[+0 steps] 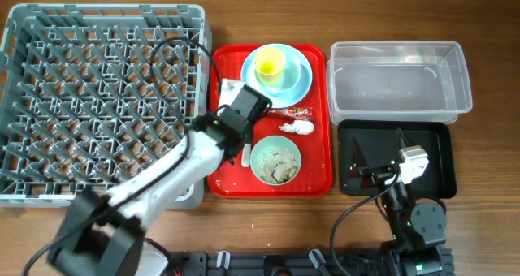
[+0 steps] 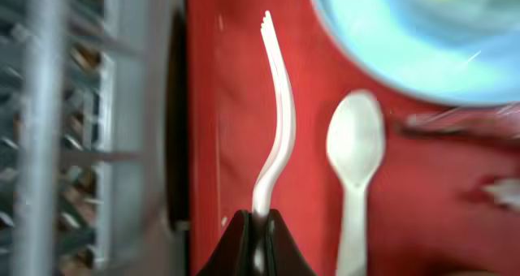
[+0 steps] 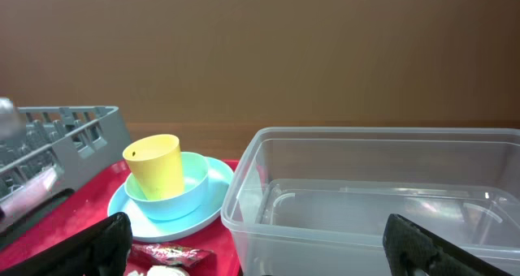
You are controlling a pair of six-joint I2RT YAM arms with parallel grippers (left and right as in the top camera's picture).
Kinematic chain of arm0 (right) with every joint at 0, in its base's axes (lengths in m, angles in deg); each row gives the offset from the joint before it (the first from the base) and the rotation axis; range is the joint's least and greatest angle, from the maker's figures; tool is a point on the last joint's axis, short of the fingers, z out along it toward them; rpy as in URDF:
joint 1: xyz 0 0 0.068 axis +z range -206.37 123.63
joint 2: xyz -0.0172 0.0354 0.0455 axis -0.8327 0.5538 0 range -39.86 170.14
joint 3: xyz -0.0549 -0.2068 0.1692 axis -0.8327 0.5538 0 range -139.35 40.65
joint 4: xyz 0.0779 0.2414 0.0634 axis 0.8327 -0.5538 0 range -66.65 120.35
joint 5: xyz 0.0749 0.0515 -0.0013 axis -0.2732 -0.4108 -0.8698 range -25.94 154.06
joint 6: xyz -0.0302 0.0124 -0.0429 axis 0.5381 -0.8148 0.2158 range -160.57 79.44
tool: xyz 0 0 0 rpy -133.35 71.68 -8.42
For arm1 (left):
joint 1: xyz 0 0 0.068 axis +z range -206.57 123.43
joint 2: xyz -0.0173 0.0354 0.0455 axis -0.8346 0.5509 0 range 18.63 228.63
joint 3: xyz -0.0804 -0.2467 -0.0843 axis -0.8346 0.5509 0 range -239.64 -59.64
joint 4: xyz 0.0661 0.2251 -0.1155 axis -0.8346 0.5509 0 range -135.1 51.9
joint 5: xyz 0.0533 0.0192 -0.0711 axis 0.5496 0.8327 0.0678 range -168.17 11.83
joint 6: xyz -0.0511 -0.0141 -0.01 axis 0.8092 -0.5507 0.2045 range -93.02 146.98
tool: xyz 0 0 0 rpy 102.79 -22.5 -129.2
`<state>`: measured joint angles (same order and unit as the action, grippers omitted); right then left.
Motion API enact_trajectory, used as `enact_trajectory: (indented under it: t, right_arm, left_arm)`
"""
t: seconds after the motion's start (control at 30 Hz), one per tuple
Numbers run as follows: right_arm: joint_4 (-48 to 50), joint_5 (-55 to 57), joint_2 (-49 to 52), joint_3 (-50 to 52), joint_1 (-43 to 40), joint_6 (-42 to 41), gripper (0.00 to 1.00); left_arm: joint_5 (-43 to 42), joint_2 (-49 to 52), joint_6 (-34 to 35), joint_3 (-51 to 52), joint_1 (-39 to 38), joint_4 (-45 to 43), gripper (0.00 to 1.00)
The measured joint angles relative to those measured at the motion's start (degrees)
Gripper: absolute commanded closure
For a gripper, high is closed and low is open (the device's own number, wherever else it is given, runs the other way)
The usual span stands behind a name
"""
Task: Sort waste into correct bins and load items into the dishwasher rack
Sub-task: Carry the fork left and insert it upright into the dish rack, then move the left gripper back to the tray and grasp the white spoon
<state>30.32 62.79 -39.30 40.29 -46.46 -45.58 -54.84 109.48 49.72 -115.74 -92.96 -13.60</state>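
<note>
My left gripper point(image 2: 262, 221) is shut on the handle of the white fork point(image 2: 279, 122), which points away over the red serving tray point(image 2: 227, 146). The white spoon point(image 2: 354, 146) lies just right of it, near the light blue plate point(image 2: 422, 32). In the overhead view the left gripper point(image 1: 237, 105) is over the tray's left side, next to the grey rack point(image 1: 97, 97). The yellow cup point(image 1: 270, 62) stands in a small bowl on the plate point(image 1: 302, 77). The red wrapper point(image 1: 294, 112), the tissue wad point(image 1: 297, 127) and the green bowl point(image 1: 275, 160) of food scraps lie on the tray. My right gripper point(image 3: 260, 260) is open and empty above the black tray point(image 1: 431, 142).
The clear tub point(image 1: 398, 79) stands behind the black tray and fills the lower right of the right wrist view point(image 3: 374, 195). The rack's right wall point(image 2: 138, 130) is close to the left of the held fork. Bare wood table point(image 1: 487, 187) lies right of the bins.
</note>
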Motion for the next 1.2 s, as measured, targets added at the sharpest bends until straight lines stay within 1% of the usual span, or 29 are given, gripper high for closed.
enact_trajectory:
  t: [0.07, 0.2, 0.3, 0.37, 0.4, 0.43, 0.5, 0.57, 0.63, 0.73, 0.77, 0.8, 1.03, 1.07, 1.1, 1.13, 1.17, 1.2]
  right_arm:
    - [0.02, 0.0, 0.0, 0.0, 0.0, 0.02, 0.0]
    - [0.02, 0.0, 0.0, 0.0, 0.0, 0.02, 0.0]
    - [0.0, 0.0, 0.0, 0.0, 0.0, 0.02, 0.0]
    - [0.0, 0.0, 0.0, 0.0, 0.0, 0.0, 0.0]
    - [0.02, 0.0, 0.0, 0.0, 0.0, 0.02, 0.0]
    - [0.02, 0.0, 0.0, 0.0, 0.0, 0.02, 0.0]
    - [0.0, 0.0, 0.0, 0.0, 0.0, 0.02, 0.0]
    - [0.0, 0.0, 0.0, 0.0, 0.0, 0.02, 0.0]
    - [0.0, 0.0, 0.0, 0.0, 0.0, 0.0, 0.0]
    - [0.0, 0.0, 0.0, 0.0, 0.0, 0.02, 0.0]
    - [0.02, 0.0, 0.0, 0.0, 0.0, 0.02, 0.01]
    - [0.0, 0.0, 0.0, 0.0, 0.0, 0.0, 0.0]
    - [0.0, 0.0, 0.0, 0.0, 0.0, 0.02, 0.0]
    - [0.0, 0.0, 0.0, 0.0, 0.0, 0.02, 0.0]
    - [0.0, 0.0, 0.0, 0.0, 0.0, 0.0, 0.0]
    - [0.0, 0.0, 0.0, 0.0, 0.0, 0.0, 0.0]
    - [0.0, 0.0, 0.0, 0.0, 0.0, 0.02, 0.0]
    - [0.0, 0.0, 0.0, 0.0, 0.0, 0.02, 0.0]
  left_arm:
    - [1.81, -8.87, -3.87, 0.02, 0.0, 0.11, 0.96]
    - [4.57, -16.13, -6.71, 0.07, 0.0, 0.2, 0.96]
    - [8.44, -18.05, -8.76, 0.07, 0.87, 0.31, 0.96]
    - [9.11, -18.05, -9.44, 0.07, 4.02, 1.68, 0.96]
    - [8.92, -18.03, -9.62, 0.07, 6.95, 2.4, 0.96]
    - [7.89, -18.03, -9.68, 0.07, 8.57, 3.21, 0.96]
    - [3.13, -17.33, -9.88, 0.07, 14.34, 4.13, 0.96]
    - [-3.98, -15.76, -10.03, 0.07, 17.55, 4.26, 0.96]
    - [-9.92, -11.23, -10.03, 0.09, 19.63, 4.35, 0.96]
    - [-12.07, -6.86, -10.03, 0.09, 19.63, 4.09, 0.96]
    - [-12.11, -6.29, -10.03, 0.09, 19.63, 4.09, 0.93]
    - [-12.09, -5.64, -10.03, 0.09, 19.63, 4.09, 0.71]
    - [-10.99, -5.25, -10.25, 0.09, 20.48, 3.06, 0.71]
    - [-11.28, -6.69, -10.25, 0.11, 20.41, 2.71, 0.72]
    - [-11.98, -8.96, -10.23, 0.13, 20.24, 2.58, 0.75]
    - [-13.46, -12.7, -10.23, 0.13, 20.15, 2.51, 0.76]
    - [-17.46, -17.64, -9.07, 0.17, 20.15, 2.6, 0.79]
    - [-21.27, -20.7, -7.3, 0.17, 20.0, 3.06, 0.79]
